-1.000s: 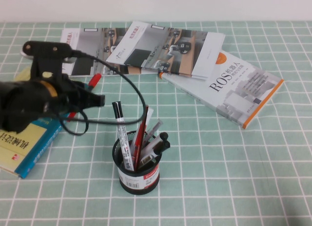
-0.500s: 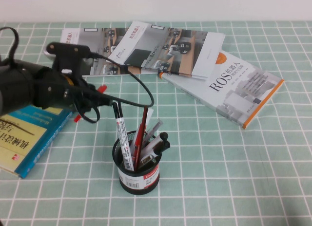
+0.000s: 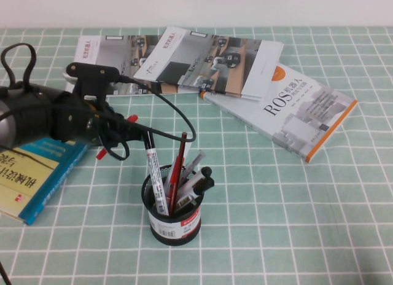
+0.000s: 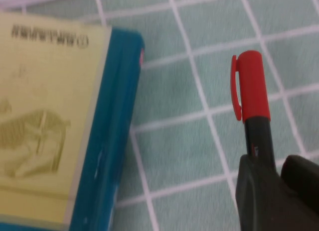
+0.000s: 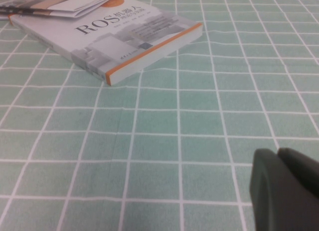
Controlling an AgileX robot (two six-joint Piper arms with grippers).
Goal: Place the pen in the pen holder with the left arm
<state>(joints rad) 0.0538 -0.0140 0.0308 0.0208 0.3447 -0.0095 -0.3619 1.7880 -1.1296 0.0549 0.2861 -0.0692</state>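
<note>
My left gripper [image 3: 136,131] is shut on the pen [image 3: 102,153], a black barrel with a red cap. It holds the pen above the cloth, just left of and behind the pen holder [image 3: 173,212]. In the left wrist view the red cap [image 4: 251,86] sticks out past the fingers [image 4: 259,191] of my left gripper [image 4: 275,165], over the green checked cloth. The black mesh holder stands upright with several pens in it, among them a white-barrelled marker [image 3: 155,172] and a dark-red pencil [image 3: 178,162]. My right gripper [image 5: 279,164] is shut and empty, low over the cloth, and is out of the high view.
A blue and yellow book [image 3: 31,174] lies at the left under my left arm and shows in the left wrist view [image 4: 55,116]. Open magazines [image 3: 184,61] lie at the back. A white ROS book [image 3: 288,110] lies at the right, also in the right wrist view [image 5: 109,39]. A black cable [image 3: 178,113] loops over the holder.
My left arm has swung right and towards the holder with the pen in its grip. The cable loop moved with it. The holder has not moved.
</note>
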